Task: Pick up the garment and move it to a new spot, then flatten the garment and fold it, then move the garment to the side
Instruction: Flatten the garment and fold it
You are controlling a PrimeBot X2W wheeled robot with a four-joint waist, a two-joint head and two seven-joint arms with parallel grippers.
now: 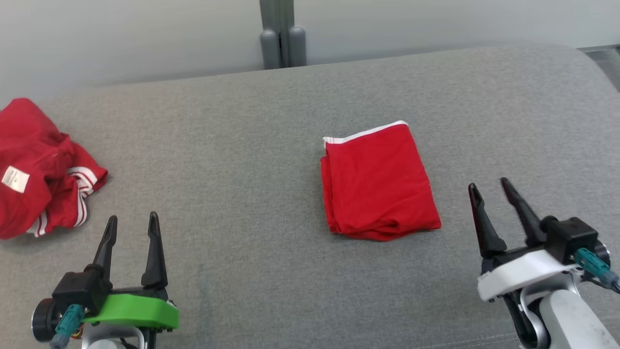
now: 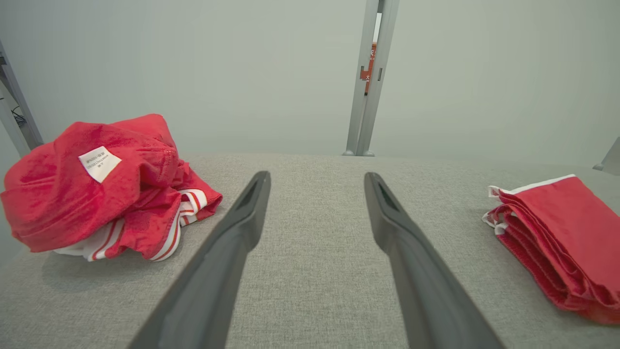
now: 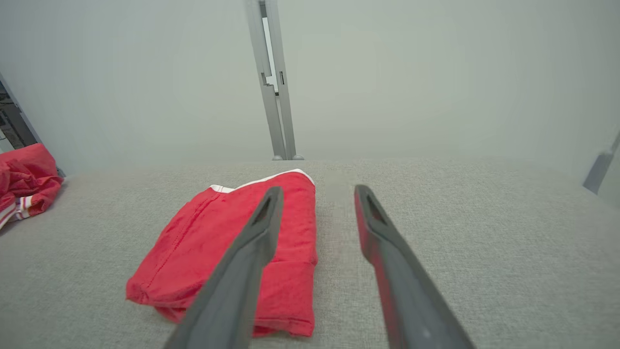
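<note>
A red folded garment [image 1: 378, 182] lies flat on the grey cloth-covered bench [image 1: 242, 169], a little toward 3 o'clock from the middle of the head view. It is a neat, roughly square packet. A white band [image 1: 368, 132] runs along its 12 o'clock edge, and the stacked layers show along its 9 o'clock side.

The right tool [image 1: 489, 184], on a white mount, stands at about 4 o'clock from the folded garment, near it but apart from it. Its two dark fingers are spread with nothing between them. In the right wrist view the right tool [image 3: 318, 190] points across the bench with the folded garment [image 3: 193, 252] off toward 9 o'clock, and one finger crosses in front of the cloth.

The left tool [image 1: 133, 218], on a green mount, sits at 7 o'clock in the head view. Its fingers are likewise spread and it grips nothing — bare bench shows between them in the left wrist view [image 2: 317, 179].

A second red piece, a crumpled garment [image 1: 38, 165] with white stripes and a white label [image 1: 14, 178], lies heaped at the 9 o'clock edge, well apart from the folded one. From the left wrist it shows at 10 o'clock [image 2: 97, 194], with the folded garment [image 2: 566, 242] at 3 o'clock.

A grey post [image 1: 282, 34] stands behind the bench at 12 o'clock.
</note>
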